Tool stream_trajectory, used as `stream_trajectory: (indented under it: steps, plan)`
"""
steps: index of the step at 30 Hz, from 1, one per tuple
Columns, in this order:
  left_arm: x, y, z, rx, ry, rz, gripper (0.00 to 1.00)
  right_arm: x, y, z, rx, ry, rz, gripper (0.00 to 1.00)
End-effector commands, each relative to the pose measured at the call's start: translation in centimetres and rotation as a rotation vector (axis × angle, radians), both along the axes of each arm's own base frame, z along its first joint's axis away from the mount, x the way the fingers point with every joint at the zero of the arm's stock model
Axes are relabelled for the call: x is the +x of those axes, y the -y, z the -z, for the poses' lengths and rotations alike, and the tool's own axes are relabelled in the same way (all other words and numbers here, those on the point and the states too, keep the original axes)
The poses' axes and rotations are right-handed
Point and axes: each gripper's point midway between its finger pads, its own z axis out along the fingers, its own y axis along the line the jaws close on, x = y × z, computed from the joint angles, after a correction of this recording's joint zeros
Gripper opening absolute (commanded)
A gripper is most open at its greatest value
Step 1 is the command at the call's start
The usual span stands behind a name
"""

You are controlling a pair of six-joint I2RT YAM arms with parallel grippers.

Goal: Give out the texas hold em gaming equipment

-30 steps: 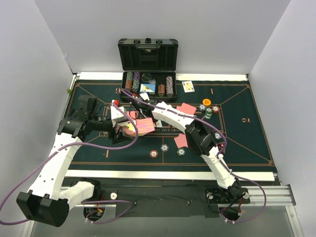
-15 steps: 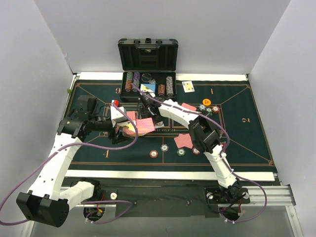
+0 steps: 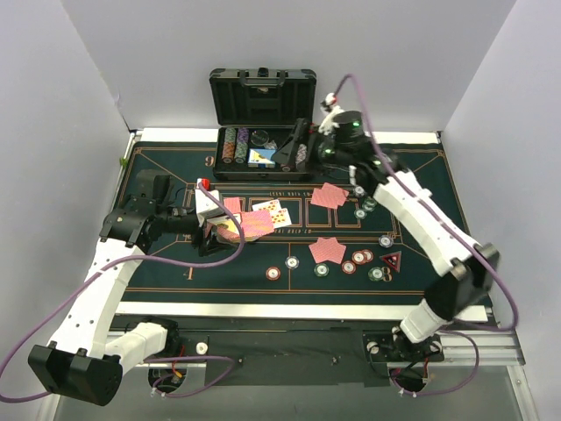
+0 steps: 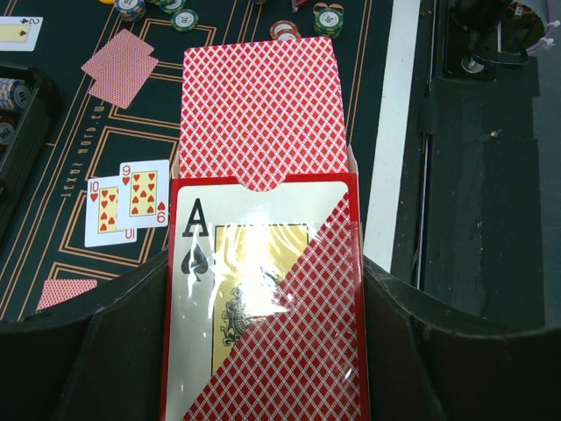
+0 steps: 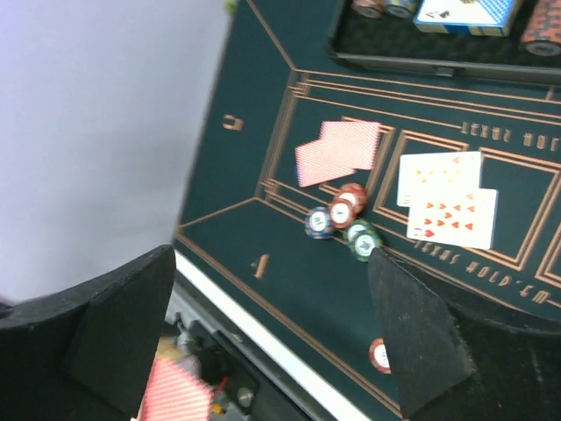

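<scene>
Left arm bent low over the bench, pincer (image 4: 263, 263) pinching a glossy red lattice-printed card box (image 4: 263, 333); right arm outstretched beside the black hard-shell case (image 3: 263, 103), pincer (image 5: 272, 259) spread.

Bright, even; apparent right-wrist blur.

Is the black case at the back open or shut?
Open: the black case has its lid standing up, and chip stacks show inside.

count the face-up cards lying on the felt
3: the ten of hearts and nine of hearts slightly overlapping at the centre, and a lone two farther back. Others may be hidden.
</scene>
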Motion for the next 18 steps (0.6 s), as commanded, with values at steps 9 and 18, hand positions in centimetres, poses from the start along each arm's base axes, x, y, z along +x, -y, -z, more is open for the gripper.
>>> stream_trajectory:
  steps: [9,18]
  plan:
    - [-0.3,0.2,-1.2,-0.037,0.040,0.023,0.02,-10.2,-0.8,-2.8,0.399,-0.154,-0.148,0.96]
    - [0.2,0.3,-1.3,-0.044,0.039,0.016,0.02,-14.4,-4.3,-1.4,0.358,-0.194,-0.263,0.98]
